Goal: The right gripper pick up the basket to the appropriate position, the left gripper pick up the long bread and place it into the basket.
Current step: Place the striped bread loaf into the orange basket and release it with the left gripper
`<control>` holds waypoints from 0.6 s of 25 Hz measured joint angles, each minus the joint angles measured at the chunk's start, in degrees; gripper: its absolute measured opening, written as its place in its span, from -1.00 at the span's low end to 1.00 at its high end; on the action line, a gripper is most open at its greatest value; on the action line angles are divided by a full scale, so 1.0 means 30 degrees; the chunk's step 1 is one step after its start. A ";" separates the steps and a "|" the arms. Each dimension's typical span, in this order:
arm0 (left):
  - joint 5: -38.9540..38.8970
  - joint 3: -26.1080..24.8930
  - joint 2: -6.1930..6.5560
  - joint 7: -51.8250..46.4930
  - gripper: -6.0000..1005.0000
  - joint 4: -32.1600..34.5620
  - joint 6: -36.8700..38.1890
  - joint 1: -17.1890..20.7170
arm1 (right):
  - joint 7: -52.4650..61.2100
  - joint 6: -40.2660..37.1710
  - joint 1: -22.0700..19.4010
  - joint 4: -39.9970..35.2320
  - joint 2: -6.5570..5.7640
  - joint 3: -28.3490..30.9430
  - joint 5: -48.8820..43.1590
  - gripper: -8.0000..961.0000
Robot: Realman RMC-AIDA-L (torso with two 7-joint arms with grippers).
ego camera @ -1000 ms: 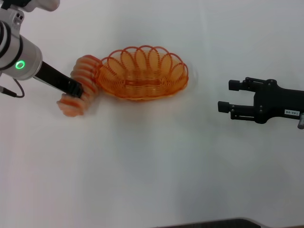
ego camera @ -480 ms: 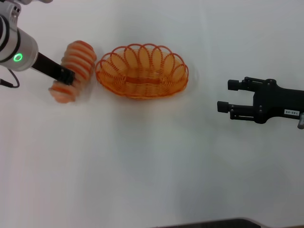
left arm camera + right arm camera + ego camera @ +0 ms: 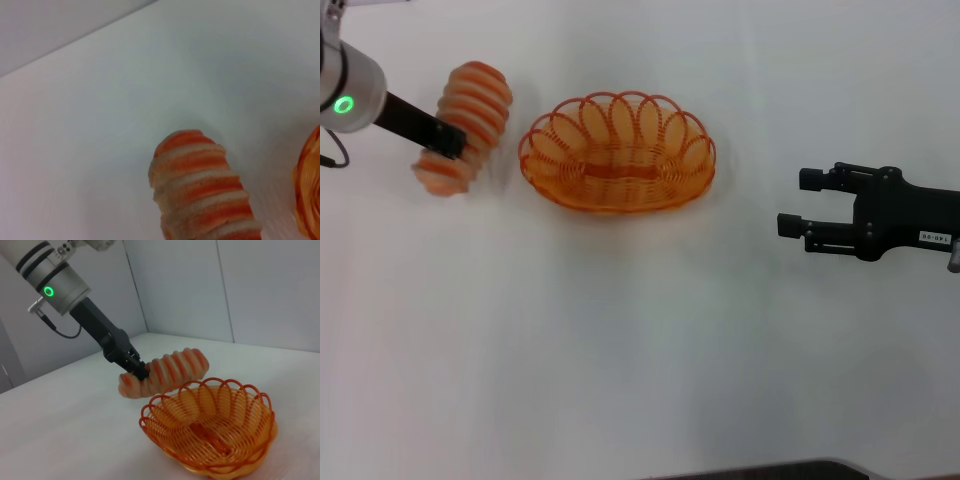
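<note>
The orange wire basket (image 3: 617,152) stands on the white table, upright and empty; it also shows in the right wrist view (image 3: 212,427). My left gripper (image 3: 450,142) is shut on the long bread (image 3: 465,125), a ribbed loaf with orange and cream stripes, and holds it in the air to the left of the basket. The right wrist view shows the left gripper (image 3: 137,369) clamping the long bread (image 3: 167,371) near its middle, above the table. The loaf's end shows low in the left wrist view (image 3: 200,190). My right gripper (image 3: 795,203) is open and empty, well to the right of the basket.
The white table (image 3: 640,350) spreads around the basket. A pale wall (image 3: 240,285) stands behind the table in the right wrist view. A dark edge shows at the table's front (image 3: 770,470).
My left gripper has lifted the long bread up and away to the left, clear of the basket's left end. The basket stayed in place. The right arm has not moved.
</note>
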 joint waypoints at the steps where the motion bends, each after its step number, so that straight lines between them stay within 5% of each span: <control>1: -0.0001 -0.0217 0.0002 0.0277 -0.72 0.0085 0.0035 -0.0013 | 0.0000 0.0000 0.0000 0.0000 0.0000 0.0000 0.0000 0.69; 15: -0.3827 -0.2743 0.0051 0.8591 -0.73 0.2957 0.3925 -0.1124 | 0.0000 -0.0151 0.0054 0.0000 -0.0103 -0.0058 -0.0049 0.69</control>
